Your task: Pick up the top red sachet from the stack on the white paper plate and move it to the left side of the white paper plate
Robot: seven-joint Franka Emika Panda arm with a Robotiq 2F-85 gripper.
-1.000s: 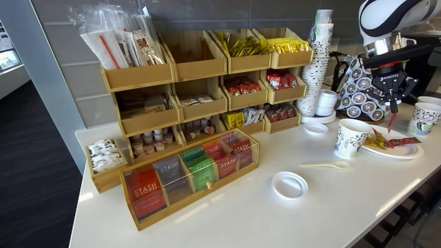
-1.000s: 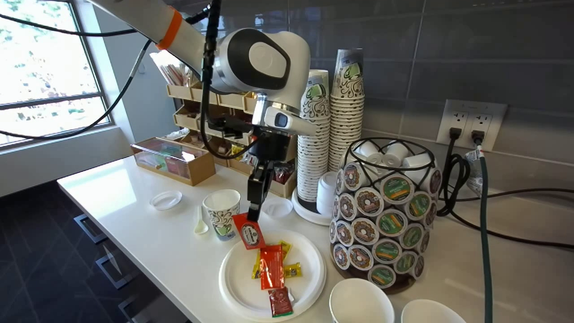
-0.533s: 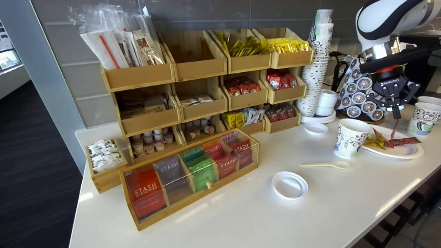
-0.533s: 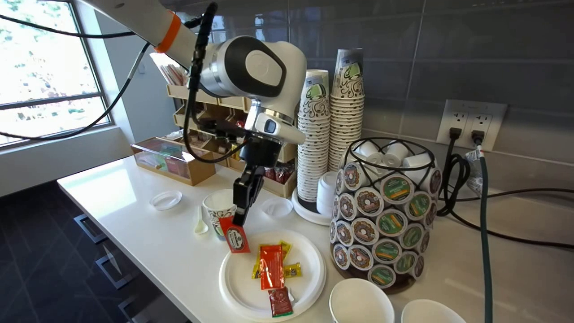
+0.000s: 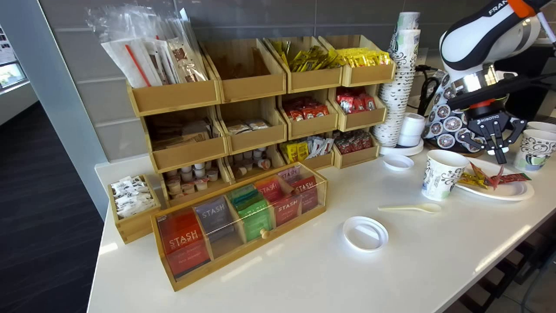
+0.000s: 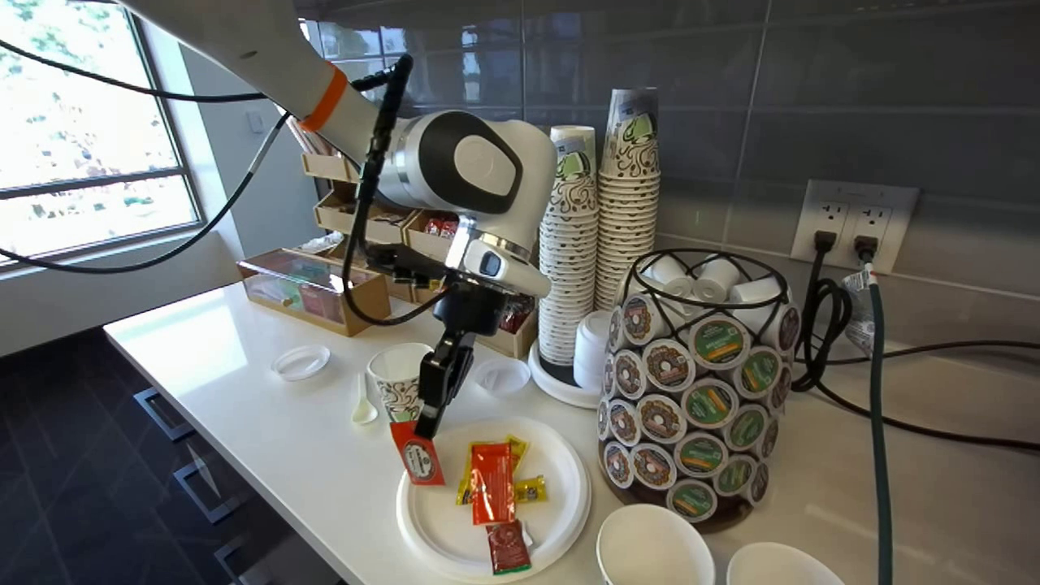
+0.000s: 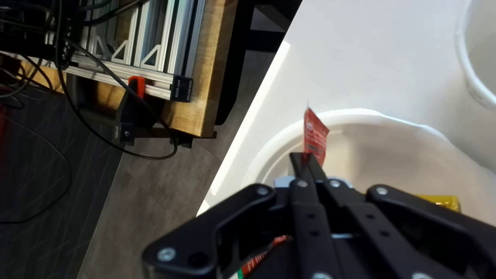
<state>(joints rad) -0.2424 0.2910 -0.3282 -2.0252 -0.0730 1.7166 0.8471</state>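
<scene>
A small, flat red sachet [image 6: 421,463] was held by its upper end in the black gripper [image 6: 426,431], which was closed on it; in the wrist view the sachet was seen jutting out beyond the gripper. The sachet was tilted, and in an exterior view it was suspended at the edge of the white paper plate [image 6: 431,528], partly over the rim. Whether the plate was touched by it could not be told.

Near the middle of the plate, the stack [image 6: 492,467] could be seen: a bright red packet [image 6: 492,500] was laid across yellow packets [image 6: 530,489], and a darker red packet [image 6: 509,550] was placed at its end, toward the plate's rim. In the wrist view much of the stack was hidden by the gripper.

The plate was supported by a white bench [image 5: 304,265]. Just beside the plate, a patterned paper cup [image 5: 444,176] was stood upright. Farther from the plate than that cup, a pale spoon [image 5: 410,208] was laid flat. Near the plate, on its opposite side, two more cups [image 5: 536,148] were grouped. Well apart from the plate, tiered wooden bins [image 5: 256,91] and a lidded tea box [image 5: 243,249] were arranged.
</scene>
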